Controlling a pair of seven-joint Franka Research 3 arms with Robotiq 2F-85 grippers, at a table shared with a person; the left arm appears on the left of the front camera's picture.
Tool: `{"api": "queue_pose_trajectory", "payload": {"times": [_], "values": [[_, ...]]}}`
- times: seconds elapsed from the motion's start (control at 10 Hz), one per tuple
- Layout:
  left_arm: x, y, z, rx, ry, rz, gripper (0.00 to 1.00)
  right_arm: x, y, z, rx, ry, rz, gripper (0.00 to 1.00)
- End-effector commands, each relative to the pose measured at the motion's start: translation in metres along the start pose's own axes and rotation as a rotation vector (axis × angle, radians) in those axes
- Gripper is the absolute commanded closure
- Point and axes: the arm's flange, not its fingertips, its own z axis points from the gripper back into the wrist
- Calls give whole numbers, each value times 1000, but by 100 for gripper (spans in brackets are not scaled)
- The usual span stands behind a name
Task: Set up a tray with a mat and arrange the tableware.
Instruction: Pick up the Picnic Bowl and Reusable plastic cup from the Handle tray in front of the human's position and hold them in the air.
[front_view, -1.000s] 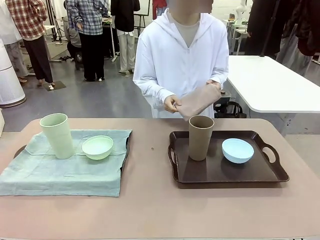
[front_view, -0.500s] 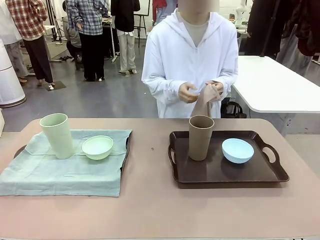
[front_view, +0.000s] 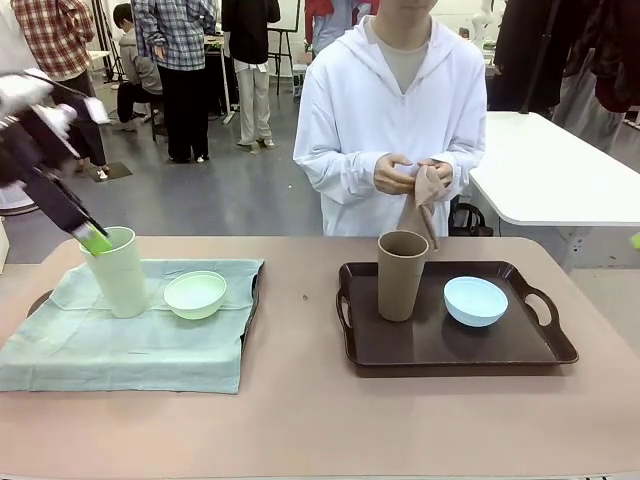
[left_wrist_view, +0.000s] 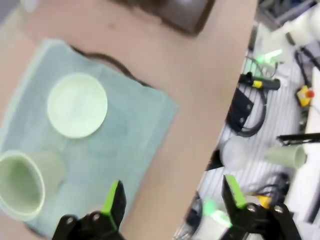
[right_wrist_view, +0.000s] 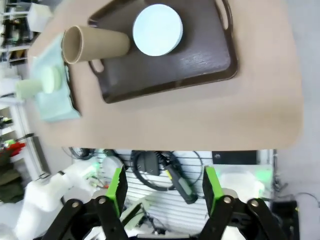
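A second ago no arm was over the tabletop (front_view: 300, 420). Now the left arm has come in from the left side, and the left claw (front_view: 95, 238) is well above the tabletop, nearer the camera than the pale green tumbler (front_view: 118, 275). Its jaws are wide apart and hold nothing. In the left wrist view the tumbler is beside one finger, not between the two. The tumbler stands upright on the green mat (front_view: 140, 345), which covers the left tray (front_view: 38, 300), and the pale green bowl (front_view: 195, 294) is just beside it. These things have not moved.

The person has changed something too. The brown cloth (front_view: 425, 200) was a folded bundle, and now it hangs down from the person's hands (front_view: 400, 175) behind the brown tray (front_view: 420, 345). This tray has no mat yet, so the brown tumbler (front_view: 401, 275) and the light blue bowl (front_view: 475, 301) stand directly on it.

The right claw (right_wrist_view: 165, 187) is well above the near edge of the tabletop, with jaws open and empty.

I judge that the left side is almost arranged and the robot is about to handle the green tableware. The right tray probably must be cleared before the cloth can go in.
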Motion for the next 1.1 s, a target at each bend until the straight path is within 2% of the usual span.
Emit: {"api": "queue_pose_trajectory", "payload": {"times": [0.0,0.3,0.5,0.6,1.0], "values": [[22,-8,-37,90,-12,-146,0,8,19,-34,-107,-12,-20,22],[56,-38,-89,114,-105,-328,0,16,34,-74,-170,-20,-37,22],[63,-40,-103,106,-161,-342,0,23,33,-77,-120,-21,-32,22],[66,-49,-86,137,-72,-303,0,14,36,-74,-149,-12,-15,22],[66,-49,-86,137,-72,-303,0,14,36,-74,-149,-12,-15,22]]}}
